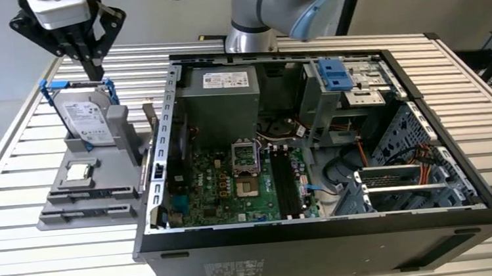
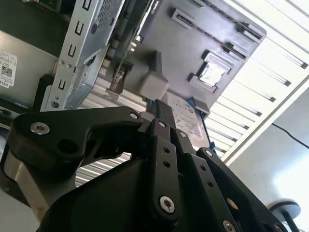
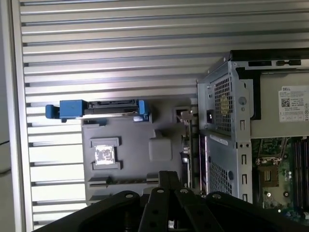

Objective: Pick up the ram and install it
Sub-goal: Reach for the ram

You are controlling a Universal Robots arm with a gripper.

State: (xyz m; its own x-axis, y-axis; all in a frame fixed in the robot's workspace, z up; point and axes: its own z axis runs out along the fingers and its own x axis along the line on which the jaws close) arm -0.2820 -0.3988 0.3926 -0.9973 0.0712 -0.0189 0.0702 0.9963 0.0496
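Currently your end effector [image 1: 95, 72] hangs pressed together and empty above the hard drive [image 1: 84, 121], while the ram [image 1: 150, 129] stands on edge in the grey holder [image 1: 92, 189], next to the square chip; descend unopened or off-line and you'd likely strike drive or chassis.

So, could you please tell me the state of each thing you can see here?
tool: shut, empty, above the hard drive.
hard drive: upright in the grey holder.
ram: on edge in the holder, not picked up.
square chip: flat on the holder.
computer case: side open.
memory slots: look empty.
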